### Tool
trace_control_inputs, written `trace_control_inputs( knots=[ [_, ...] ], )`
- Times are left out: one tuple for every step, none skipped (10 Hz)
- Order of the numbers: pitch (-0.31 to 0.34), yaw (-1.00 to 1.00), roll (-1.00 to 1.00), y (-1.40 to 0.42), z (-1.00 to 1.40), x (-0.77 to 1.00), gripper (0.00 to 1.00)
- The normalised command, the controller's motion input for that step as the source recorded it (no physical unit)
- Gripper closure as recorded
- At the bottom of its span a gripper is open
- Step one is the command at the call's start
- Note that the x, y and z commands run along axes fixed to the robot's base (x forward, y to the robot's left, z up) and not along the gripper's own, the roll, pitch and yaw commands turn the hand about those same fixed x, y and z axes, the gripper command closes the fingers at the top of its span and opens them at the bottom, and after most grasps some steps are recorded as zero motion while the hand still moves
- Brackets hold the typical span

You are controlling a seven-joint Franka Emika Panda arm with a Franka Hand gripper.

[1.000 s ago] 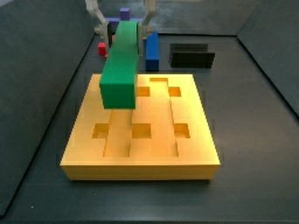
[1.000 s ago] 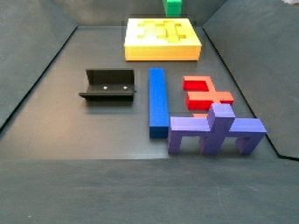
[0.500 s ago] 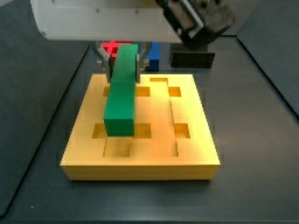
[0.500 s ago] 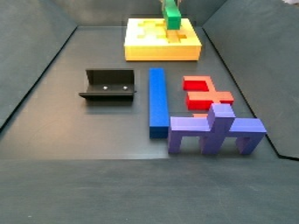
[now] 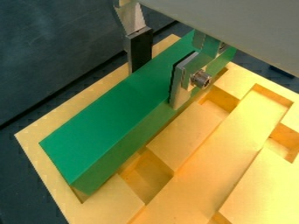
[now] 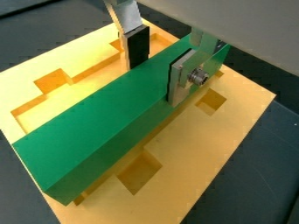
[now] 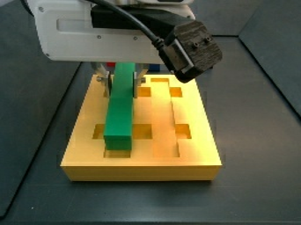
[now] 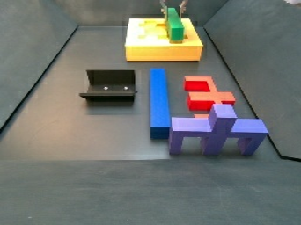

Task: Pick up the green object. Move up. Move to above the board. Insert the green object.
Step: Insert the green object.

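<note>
The green object (image 7: 120, 110) is a long green bar, held lengthwise over the left row of holes of the board (image 7: 177, 154), the yellow-orange slab. My gripper (image 5: 162, 74) is shut on the bar near its middle, a dark pad (image 5: 138, 52) on one side and a silver finger (image 5: 184, 80) on the other. Both wrist views show this grip (image 6: 160, 68). The bar (image 6: 105, 122) sits very low on the board (image 6: 233, 149); I cannot tell whether it touches. In a side view the bar (image 8: 174, 25) lies across the board (image 8: 159, 51) at the far end of the floor.
On the floor in front of the board stand the black fixture (image 8: 108, 85), a long blue bar (image 8: 157, 101), a red block (image 8: 207, 92) and a purple arch-shaped piece (image 8: 217, 132). Dark walls close in the work area on both sides.
The gripper has come down with the green bar. The bar was level and high above the board; now it lies level, low along the board's left row of holes.
</note>
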Motion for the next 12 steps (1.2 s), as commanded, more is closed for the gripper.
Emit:
trace_control_inputs(
  knots=[
    [-0.006,0.05,0.0,-0.04,-0.19,-0.01,1.0],
    [-0.009,0.0,0.0,-0.09,-0.17,0.0,1.0],
    [0.0,0.0,0.0,-0.13,-0.13,0.0,1.0],
    [0.0,0.0,0.0,-0.09,-0.12,0.0,1.0],
    [0.0,0.0,0.0,-0.07,-0.13,0.0,1.0],
    [0.0,0.0,0.0,-0.08,-0.16,0.0,1.0],
    [-0.006,-0.01,0.0,-0.05,-0.2,0.0,1.0],
    [-0.004,0.0,0.0,0.0,-0.23,-0.01,1.0],
    [-0.01,0.0,0.0,0.0,-0.28,-0.01,1.0],
    [-0.017,0.0,0.0,0.0,-0.31,-0.01,1.0],
    [-0.024,0.01,0.0,0.0,-0.38,0.0,1.0],
    [-0.03,0.01,0.0,0.03,-0.43,-0.01,1.0]
  ],
)
